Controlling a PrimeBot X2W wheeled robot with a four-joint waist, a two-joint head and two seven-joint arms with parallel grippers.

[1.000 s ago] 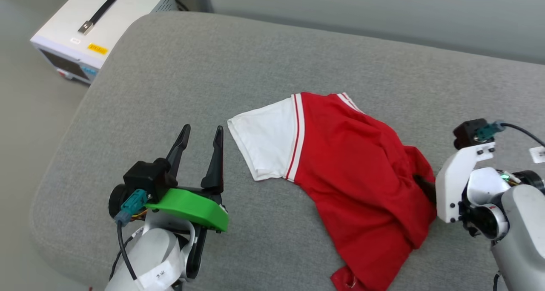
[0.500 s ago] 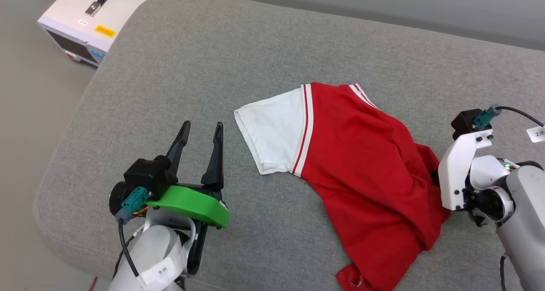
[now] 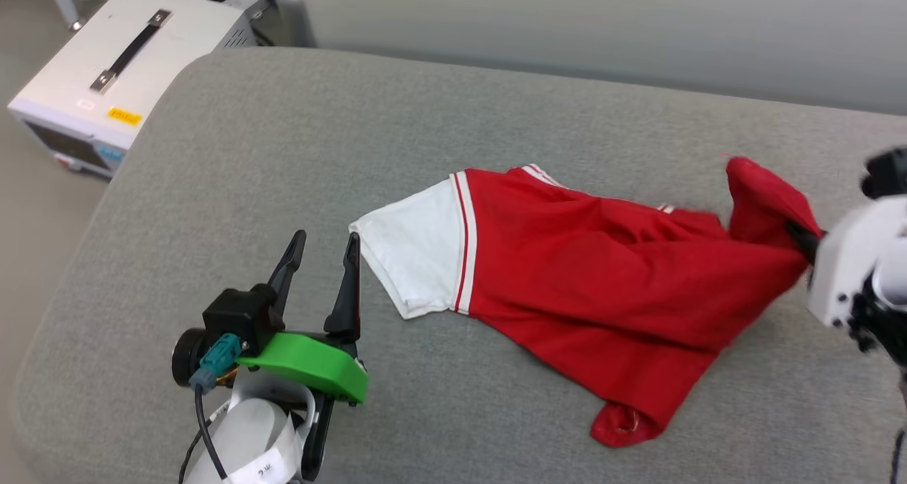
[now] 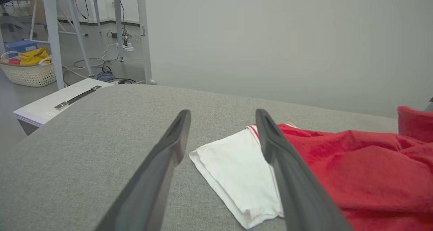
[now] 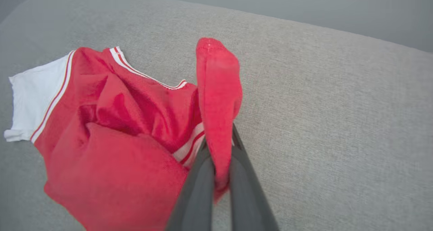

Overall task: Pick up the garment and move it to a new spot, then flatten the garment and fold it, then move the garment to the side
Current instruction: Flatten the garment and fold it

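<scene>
The garment [image 3: 602, 285], a red jersey shirt with a white sleeve and striped trim, lies crumpled on the grey cushion [image 3: 297, 137]. My right gripper [image 3: 801, 237] is shut on a fold of red cloth at the garment's right end and holds that end raised; in the right wrist view the pinched fold [image 5: 218, 99] stands up between the fingers of the right gripper [image 5: 220, 143]. My left gripper [image 3: 322, 246] stands open just left of the white sleeve [image 3: 414, 257], nothing between its fingers. In the left wrist view the left gripper [image 4: 223, 119] frames the sleeve [image 4: 236, 170]. The numerals are hidden.
A white equipment box [image 3: 106, 80] with a black handle stands on the floor off the cushion's far left corner. A grey wall [image 3: 602, 30] runs behind the cushion. In the left wrist view a laundry basket [image 4: 28, 70] and cables lie on the floor beyond.
My right gripper closed on the garment's right end and pulled it up and to the right, stretching the cloth out. The head camera has shifted. The left gripper stays open beside the sleeve.
</scene>
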